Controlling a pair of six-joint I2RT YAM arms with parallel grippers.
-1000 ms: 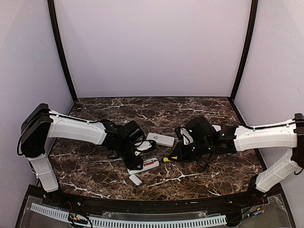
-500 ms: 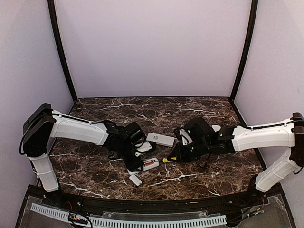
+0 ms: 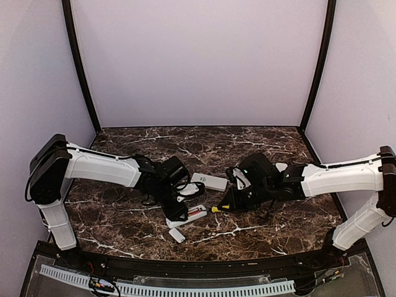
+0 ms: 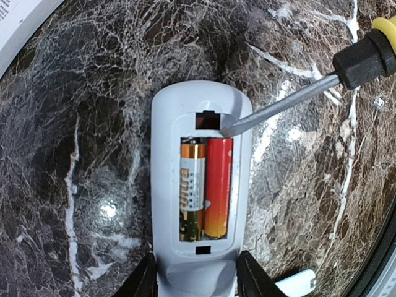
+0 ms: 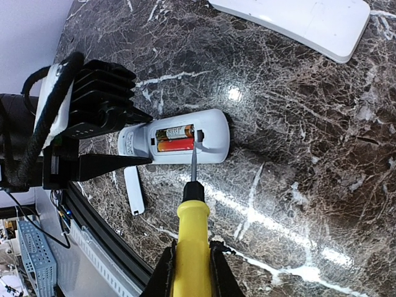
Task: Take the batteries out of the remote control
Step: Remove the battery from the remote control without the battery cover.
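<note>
Batteries [image 4: 204,189], one orange-gold and one red, lay side by side in open bay of remote [image 4: 170,111], left of centre on table [image 3: 260,142]. Left gripper [image 4: 197,281] pinched remote's end, fingers [image 4: 145,278] just beyond cells. Right gripper [image 5: 190,266] clamped yellow screwdriver [image 5: 192,216], tip at bay's other end. Top view showed cells only as red streak; wrist views showed both.

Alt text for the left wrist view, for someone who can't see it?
A white remote lies back-up on a dark marble table, cover off, two batteries inside. The tip of a screwdriver rests at the compartment's far edge; the left gripper clamps the remote's near end.
</note>
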